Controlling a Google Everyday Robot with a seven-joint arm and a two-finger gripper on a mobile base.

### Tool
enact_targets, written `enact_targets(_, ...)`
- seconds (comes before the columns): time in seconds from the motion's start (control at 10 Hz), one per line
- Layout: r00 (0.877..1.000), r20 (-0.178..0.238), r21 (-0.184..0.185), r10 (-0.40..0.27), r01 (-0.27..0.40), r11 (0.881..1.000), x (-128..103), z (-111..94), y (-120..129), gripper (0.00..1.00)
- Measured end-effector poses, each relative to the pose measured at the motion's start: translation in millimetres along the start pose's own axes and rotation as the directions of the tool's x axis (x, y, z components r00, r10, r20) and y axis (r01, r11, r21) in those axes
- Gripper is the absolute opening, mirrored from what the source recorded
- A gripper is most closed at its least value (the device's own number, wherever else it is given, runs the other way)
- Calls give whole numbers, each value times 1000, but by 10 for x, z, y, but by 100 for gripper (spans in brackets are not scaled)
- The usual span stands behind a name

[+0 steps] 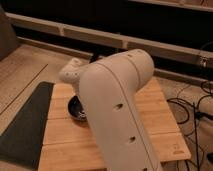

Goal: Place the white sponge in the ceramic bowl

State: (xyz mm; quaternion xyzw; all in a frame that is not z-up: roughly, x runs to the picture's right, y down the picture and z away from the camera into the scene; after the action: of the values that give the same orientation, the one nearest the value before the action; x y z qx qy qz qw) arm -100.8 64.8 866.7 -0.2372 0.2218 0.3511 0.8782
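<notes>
My big white arm [117, 107] fills the middle of the camera view and covers much of the wooden table [162, 122]. A dark ceramic bowl [75, 109] sits on the table's left half, partly behind the arm, just below a rounded white arm joint [72, 72]. The white sponge is hidden. My gripper is hidden behind the arm, so I cannot see where it stands relative to the bowl.
A dark grey mat [22, 127] lies left of the table. Black cables [197, 107] trail on the floor at the right. A long pale ledge [165, 47] runs along the dark back wall.
</notes>
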Motion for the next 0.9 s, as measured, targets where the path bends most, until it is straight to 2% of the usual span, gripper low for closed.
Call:
enact_targets(0.2, 997, 25, -11, -67, 68, 998, -299, 11, 78, 0)
enact_targets(0.4, 993, 32, -45, -116, 117, 992, -386, 26, 257, 0)
enact_targets(0.6, 991, 22, -86, -134, 136, 987, -276, 1, 493, 0)
enact_targets(0.8, 993, 4, -102, -117, 117, 988, -121, -32, 628, 0)
enact_targets(0.9, 996, -13, -98, -91, 90, 991, 8, -64, 652, 4)
